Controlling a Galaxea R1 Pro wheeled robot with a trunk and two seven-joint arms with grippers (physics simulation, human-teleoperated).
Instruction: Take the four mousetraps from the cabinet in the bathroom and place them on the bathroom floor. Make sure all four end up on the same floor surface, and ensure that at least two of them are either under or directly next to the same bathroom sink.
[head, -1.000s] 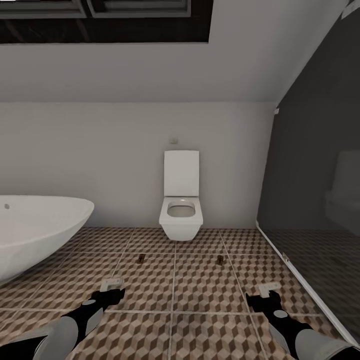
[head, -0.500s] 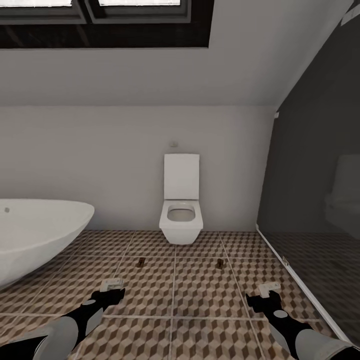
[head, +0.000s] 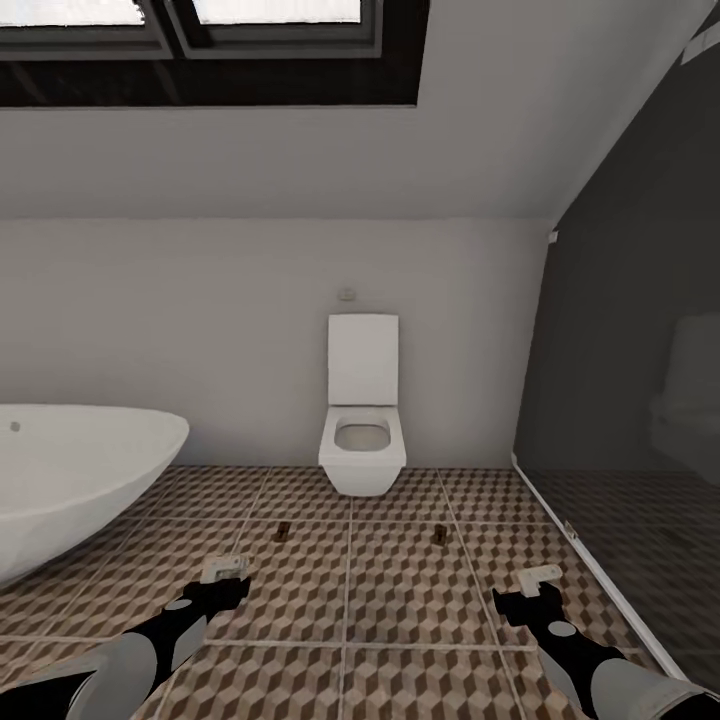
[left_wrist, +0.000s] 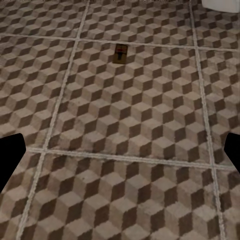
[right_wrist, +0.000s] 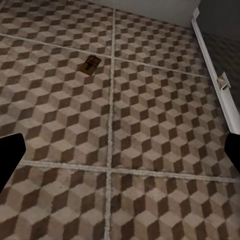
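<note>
Hard to make out: two mousetraps on the bathroom floor, tiny and blurred from the head. Left mousetrap lay ahead of the left gripper, right mousetrap ahead and inward of the right gripper; both flat on the cube-patterned tiles, well apart, in front of the toilet. Seen closer from the wrists as small tan boards with dark metal, one just past a grout line, the other beside a grout crossing. Spring detail not legible.

Cut off: bathtub at the left edge, window at the top, arms at the bottom. Dim toilet reflection in the dark glass panel on the right.

Toilet lid up, bowl open, contents not discernible.

Both grippers spread wide and holding nothing, dark fingertips at opposite edges of each wrist picture, bare tile between.
</note>
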